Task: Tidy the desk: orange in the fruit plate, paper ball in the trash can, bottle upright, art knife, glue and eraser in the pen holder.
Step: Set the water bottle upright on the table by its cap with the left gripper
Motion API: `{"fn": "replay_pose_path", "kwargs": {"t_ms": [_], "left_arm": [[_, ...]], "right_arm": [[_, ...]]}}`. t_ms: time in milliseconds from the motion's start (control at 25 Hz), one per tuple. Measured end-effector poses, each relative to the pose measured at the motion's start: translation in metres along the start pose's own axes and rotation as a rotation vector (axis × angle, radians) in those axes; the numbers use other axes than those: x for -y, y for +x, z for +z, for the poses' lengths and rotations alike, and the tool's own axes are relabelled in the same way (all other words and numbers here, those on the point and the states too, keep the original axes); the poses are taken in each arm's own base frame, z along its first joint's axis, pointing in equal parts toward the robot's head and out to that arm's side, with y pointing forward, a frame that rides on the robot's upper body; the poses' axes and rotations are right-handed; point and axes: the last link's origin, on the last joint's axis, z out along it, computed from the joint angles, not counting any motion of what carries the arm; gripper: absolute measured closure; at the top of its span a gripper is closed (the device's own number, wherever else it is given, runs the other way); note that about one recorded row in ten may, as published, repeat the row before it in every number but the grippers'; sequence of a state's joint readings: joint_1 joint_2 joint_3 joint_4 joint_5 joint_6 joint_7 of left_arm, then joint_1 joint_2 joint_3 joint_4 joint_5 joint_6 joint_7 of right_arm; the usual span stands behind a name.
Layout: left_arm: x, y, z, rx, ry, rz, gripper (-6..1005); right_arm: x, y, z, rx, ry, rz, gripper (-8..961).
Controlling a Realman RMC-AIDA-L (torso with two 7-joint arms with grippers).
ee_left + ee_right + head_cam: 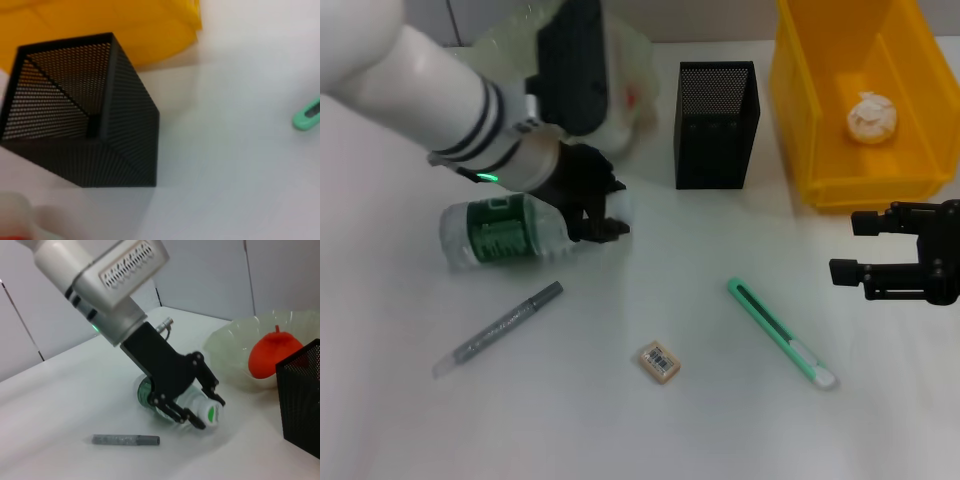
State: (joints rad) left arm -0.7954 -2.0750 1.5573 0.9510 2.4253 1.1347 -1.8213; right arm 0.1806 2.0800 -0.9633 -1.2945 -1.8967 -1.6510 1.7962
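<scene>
— What colours did you have on the worktop (570,420)?

— I saw it as plain white. The bottle (505,232) was clear with a green label and a white cap, and the left tool (605,210) on it was black, on a white arm with black bands. The glue (500,328) was grey, the eraser (659,361) tan with a barcode sticker, the art knife (780,332) mint green.

— And farther back?

— I noted a black mesh pen holder (716,125), a yellow trash can (820,110) with a whitish paper ball (873,118), and an orange (274,352) looking red-orange in a pale translucent fruit plate (235,347). The right tool (865,245) was black.
</scene>
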Motion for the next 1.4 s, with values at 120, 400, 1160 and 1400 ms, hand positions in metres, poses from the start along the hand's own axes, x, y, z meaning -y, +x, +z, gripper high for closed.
{"fn": "replay_pose_path", "kwargs": {"t_ms": [120,400,1160,1400], "left_arm": [[0.0,-0.01,-0.017,-0.061,0.027,-0.078,559],[0.004,-0.027,-0.059,-0.212,0.102,-0.219,559],[-0.002,-0.061,-0.103,-0.473,0.186,-0.547,559],[0.001,-0.072,-0.109,-0.484,0.219,-0.602,558]], "right_arm": [[0.0,-0.001,0.001,0.001,-0.003,-0.003,194],[0.001,-0.008,0.004,0.007,-0.012,-0.02,194],[0.004,-0.016,0.015,0.013,-0.043,-0.024,193],[0.005,-0.017,0.016,0.01,-0.04,-0.024,193]]}}
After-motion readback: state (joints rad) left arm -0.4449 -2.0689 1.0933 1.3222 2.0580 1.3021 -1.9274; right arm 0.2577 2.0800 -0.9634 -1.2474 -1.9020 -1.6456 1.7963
